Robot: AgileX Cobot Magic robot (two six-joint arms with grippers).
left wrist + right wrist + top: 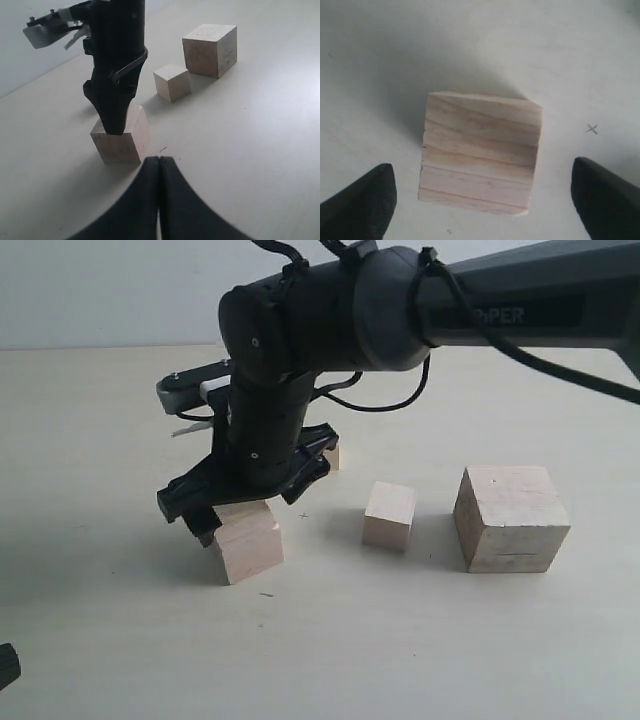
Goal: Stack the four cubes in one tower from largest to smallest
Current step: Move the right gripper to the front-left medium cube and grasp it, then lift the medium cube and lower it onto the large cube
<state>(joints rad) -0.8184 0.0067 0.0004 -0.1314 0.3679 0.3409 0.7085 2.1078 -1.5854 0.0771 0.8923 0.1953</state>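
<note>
Smallest pale wooden cube (333, 456): mostly hidden behind the black right tool (252, 508), apparently resting on the off-white desk (420, 650).
Second-largest pale wooden cube (248, 540): on the desk between that tool's released, spread fingers, clear of both. No long axis; grain runs finger to finger.
Third pale wooden cube (389, 515): at its 3 o'clock.
Largest pale wooden cube (512, 520): farther along at 3 o'clock.
Black left tool (159, 167): clenched, empty.

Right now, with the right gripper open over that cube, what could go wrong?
1. The second-largest cube looks slightly turned between the open right gripper fingertips, so closing may twist it.
2. The smallest cube sits just behind that gripper; lifting or swinging could knock it.
3. The third cube lies between here and the largest cube, so a low carry might hit it.
</note>
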